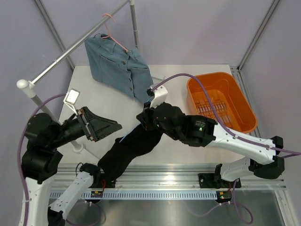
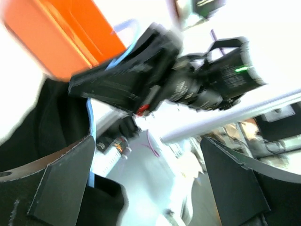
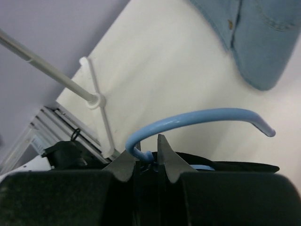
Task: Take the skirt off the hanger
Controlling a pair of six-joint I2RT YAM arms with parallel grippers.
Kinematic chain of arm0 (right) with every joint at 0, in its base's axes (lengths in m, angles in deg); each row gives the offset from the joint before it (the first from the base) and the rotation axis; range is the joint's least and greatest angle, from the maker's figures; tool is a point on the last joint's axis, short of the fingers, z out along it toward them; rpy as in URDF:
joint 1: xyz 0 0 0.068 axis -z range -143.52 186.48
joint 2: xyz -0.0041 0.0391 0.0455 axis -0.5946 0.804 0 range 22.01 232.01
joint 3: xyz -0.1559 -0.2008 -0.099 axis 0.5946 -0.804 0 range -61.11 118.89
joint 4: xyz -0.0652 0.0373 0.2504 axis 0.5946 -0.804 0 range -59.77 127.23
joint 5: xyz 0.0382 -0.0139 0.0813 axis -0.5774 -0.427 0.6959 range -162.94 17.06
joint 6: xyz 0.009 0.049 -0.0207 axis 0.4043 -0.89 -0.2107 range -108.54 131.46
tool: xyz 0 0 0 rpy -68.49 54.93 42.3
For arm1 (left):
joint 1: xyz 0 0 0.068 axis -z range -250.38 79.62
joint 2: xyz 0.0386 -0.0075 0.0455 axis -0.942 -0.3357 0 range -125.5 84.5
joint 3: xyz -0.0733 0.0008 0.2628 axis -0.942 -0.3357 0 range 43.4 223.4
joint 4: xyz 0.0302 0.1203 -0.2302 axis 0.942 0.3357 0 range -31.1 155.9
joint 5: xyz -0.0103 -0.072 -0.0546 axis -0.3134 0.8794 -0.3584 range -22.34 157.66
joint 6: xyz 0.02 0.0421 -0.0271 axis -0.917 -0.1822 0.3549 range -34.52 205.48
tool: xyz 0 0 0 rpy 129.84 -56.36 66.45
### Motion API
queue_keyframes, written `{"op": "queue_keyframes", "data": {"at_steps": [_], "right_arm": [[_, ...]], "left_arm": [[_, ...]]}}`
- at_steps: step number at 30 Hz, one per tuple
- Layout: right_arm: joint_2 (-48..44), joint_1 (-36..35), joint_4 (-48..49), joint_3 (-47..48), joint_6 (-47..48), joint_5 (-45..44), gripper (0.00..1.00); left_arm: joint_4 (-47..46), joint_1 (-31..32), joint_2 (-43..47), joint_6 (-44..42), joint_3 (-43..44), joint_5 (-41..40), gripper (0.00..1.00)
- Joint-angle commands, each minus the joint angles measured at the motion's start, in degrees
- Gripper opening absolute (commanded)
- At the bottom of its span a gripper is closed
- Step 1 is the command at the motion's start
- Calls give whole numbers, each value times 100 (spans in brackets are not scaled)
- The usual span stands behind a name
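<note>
White counter point(image 1: 109, 100) fills the middle of your overhead view. Above it the black skirt point(image 1: 126, 153) hangs in a long diagonal from the right arm's wrist towards the near edge. It trails past that edge by the left arm's base. A denim shirt point(image 1: 117, 66) hangs on a pink hanger point(image 1: 115, 36) from the metal rail point(image 1: 70, 46) at the far left. An orange basket point(image 1: 216, 75) sits on the far right.

The blue hanger point(image 3: 197, 117) is with the skirt, its hook curving out above the fabric. Your right pincer point(image 3: 142, 162) is pinching that hanger at the base of its hook. Your left pincer point(image 1: 111, 127) is spread wide, grips nothing, and sits just left of the skirt.
</note>
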State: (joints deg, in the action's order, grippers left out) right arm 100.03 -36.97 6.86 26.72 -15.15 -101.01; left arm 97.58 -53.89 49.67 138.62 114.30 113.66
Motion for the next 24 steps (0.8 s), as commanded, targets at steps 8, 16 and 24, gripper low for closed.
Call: {"op": "queue_keyframes", "data": {"at_steps": [8,16,24], "right_arm": [[205,59,-2242,1516,-951,-1543,0],[425,322,-3184,2624,-1267,-1324,0],[267,551,-3124,2572,-1329,-507,0]], "left_arm": [[1528,12,554,-1596,171,-907,99],[1733,12,969,-2115,-31,-1524,99],[1019,3,1294,-2019,-558,-1111,99]]}}
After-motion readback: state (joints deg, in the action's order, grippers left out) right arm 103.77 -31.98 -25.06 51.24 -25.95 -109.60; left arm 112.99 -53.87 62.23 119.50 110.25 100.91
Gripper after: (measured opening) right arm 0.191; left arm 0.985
